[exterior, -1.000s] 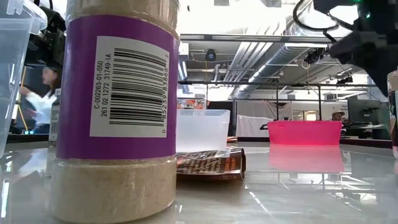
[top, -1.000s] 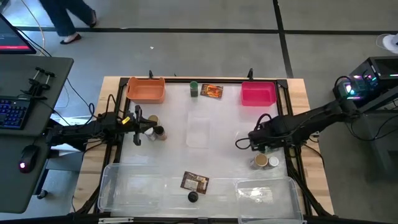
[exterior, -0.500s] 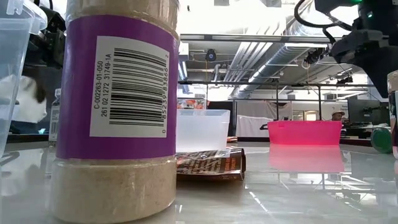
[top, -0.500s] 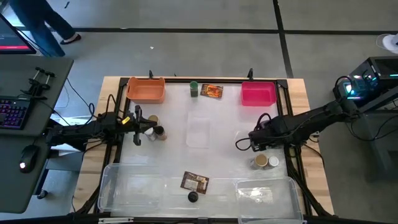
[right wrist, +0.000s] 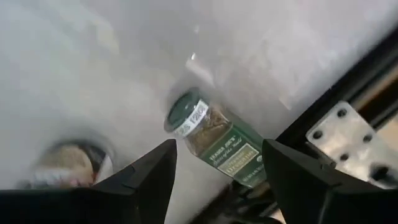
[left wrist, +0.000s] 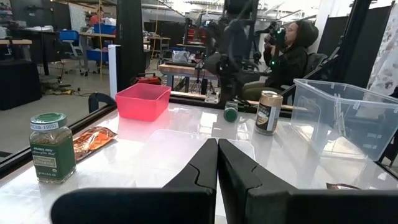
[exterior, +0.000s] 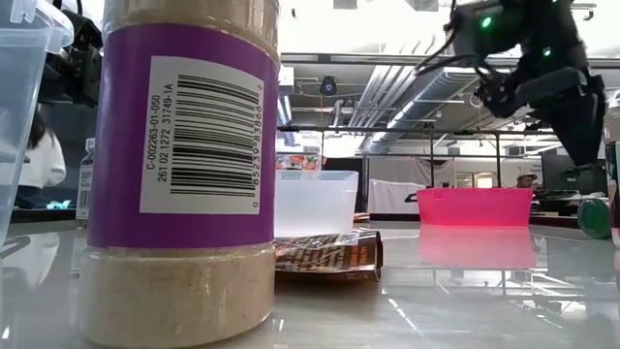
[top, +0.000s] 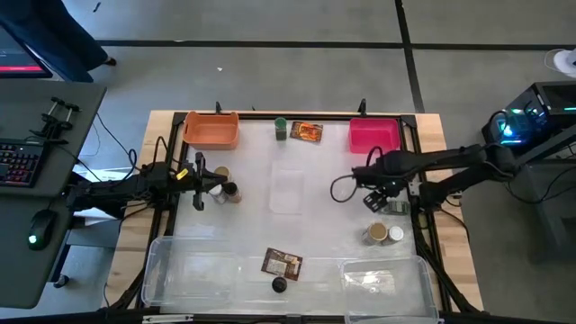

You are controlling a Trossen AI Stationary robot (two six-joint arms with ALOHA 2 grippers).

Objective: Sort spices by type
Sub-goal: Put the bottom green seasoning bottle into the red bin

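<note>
My right gripper [right wrist: 217,186] hangs open above the table's right side [top: 375,194], pointing steeply down. A green-lidded spice jar [right wrist: 214,142] lies on its side on the table below it, near the right edge [top: 397,207]; the fingers stand well above it without touching. A tan-lidded jar [right wrist: 68,165] stands beside it. My left gripper [left wrist: 217,163] rests shut and level at the table's left edge [top: 195,175], with three jars [top: 225,184] just in front of it. Another green-lidded jar [top: 280,129] and an orange packet [top: 307,132] sit at the far edge.
An orange bin [top: 211,131] and a pink bin [top: 373,136] stand at the far edge. A small clear tray [top: 286,191] lies mid-table, two large ones [top: 193,270] [top: 382,275] along the near edge. A brown packet [top: 282,263] and a black-lidded jar [top: 279,285] lie between them. Two jars [top: 386,234] stand near right.
My right gripper has swung toward the table's far edge and a little toward its left, rolling its wrist as it went; its fingers have stayed open. The green-lidded jar lies on its side below it.
</note>
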